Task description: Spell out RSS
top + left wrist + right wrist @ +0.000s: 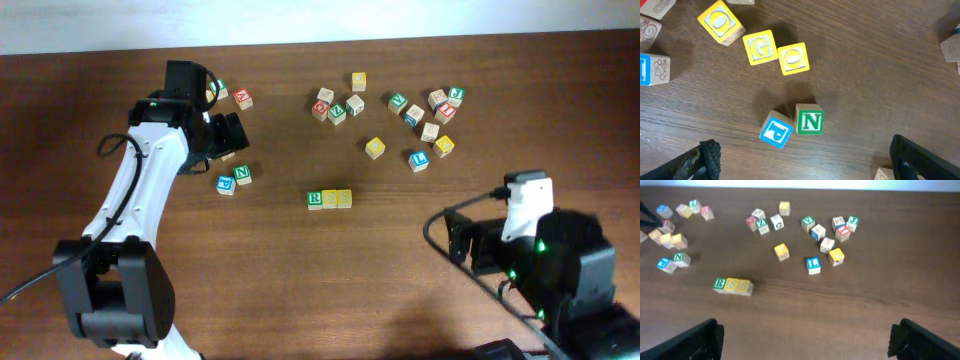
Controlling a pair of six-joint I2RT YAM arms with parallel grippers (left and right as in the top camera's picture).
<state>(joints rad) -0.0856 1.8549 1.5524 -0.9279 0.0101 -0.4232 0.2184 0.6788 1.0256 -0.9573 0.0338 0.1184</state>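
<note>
A green-faced R cube (315, 199) and two yellow-faced cubes (330, 198) (344, 198) stand touching in a row at the table's middle. The row also shows in the right wrist view, with the R cube (719, 284) at its left end and the yellow cubes (731, 285) (744, 286) beside it. My left gripper (228, 133) is open and empty, well left of the row, above a green N cube (810, 121) and a blue P cube (775, 132). My right gripper (462, 243) is open and empty at the right, far from the row.
Several loose letter cubes lie scattered at the back, among them a yellow cube (375, 148) and a blue L cube (419, 160). Three yellow cubes (760, 47) lie under the left wrist. The N cube (242, 175) and P cube (225, 185) sit left of the row.
</note>
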